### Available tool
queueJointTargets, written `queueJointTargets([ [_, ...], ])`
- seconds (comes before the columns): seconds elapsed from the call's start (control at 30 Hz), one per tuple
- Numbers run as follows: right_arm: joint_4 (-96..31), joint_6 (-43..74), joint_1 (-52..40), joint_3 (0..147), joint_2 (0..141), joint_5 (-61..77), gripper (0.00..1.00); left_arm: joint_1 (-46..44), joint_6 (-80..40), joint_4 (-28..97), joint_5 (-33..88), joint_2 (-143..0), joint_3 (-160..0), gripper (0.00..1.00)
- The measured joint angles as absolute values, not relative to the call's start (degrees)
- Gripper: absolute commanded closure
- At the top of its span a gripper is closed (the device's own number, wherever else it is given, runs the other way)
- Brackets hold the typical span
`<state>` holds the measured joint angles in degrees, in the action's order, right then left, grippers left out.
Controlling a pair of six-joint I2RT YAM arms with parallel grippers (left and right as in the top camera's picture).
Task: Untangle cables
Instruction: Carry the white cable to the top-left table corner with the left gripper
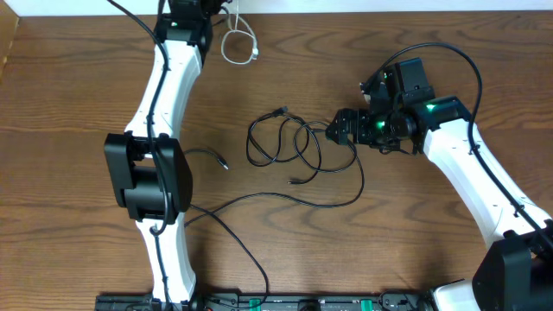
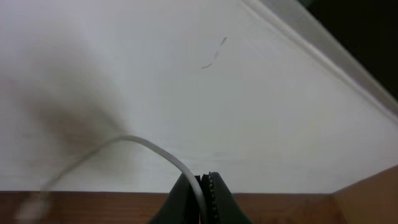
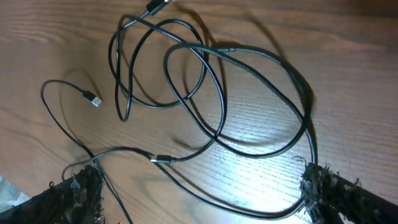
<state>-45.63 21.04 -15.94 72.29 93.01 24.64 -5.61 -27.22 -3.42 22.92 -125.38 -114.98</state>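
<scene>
The white cable (image 1: 239, 45) hangs in a small loop from my left gripper, above the table's far edge. In the left wrist view my left gripper (image 2: 205, 179) is shut on the white cable (image 2: 163, 153) in front of a white wall. The black cables (image 1: 281, 141) lie tangled in loops at the table's middle. My right gripper (image 1: 340, 128) is open at the right edge of the tangle. In the right wrist view my right gripper (image 3: 199, 190) spreads wide over black cable loops (image 3: 205, 93), and strands run between its fingers.
A black plug end (image 1: 224, 163) lies left of the tangle beside my left arm (image 1: 160, 104). A long black cable (image 1: 251, 250) runs from the tangle toward the front edge. A USB plug (image 3: 94, 99) shows in the right wrist view.
</scene>
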Motion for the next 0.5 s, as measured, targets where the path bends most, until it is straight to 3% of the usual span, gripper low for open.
queueJointTargets([
  [0.13,-46.74,21.04,-15.94,72.29,93.01,24.64,0.01,-0.86,-22.81,0.25,23.68,-125.36,-115.02,0.91],
  [0.17,-46.94,21.04,-15.94,72.29,93.01,24.64,0.01,1.32,-21.61,1.45,23.53,-125.43,-115.02,0.85],
  [0.3,-47.7,21.04,-15.94,72.29,93.01,24.67,0.01,11.18,-18.76,4.75,18.79,-125.64,-115.02,0.26],
  [0.37,-48.49,21.04,-15.94,72.29,93.01,24.77,0.01,16.73,-17.87,7.2,15.51,-126.19,-115.07,0.12],
  [0.5,-48.88,21.28,-16.12,72.29,93.01,24.86,0.01,26.15,-16.97,13.34,11.7,-128.16,-115.09,0.11],
])
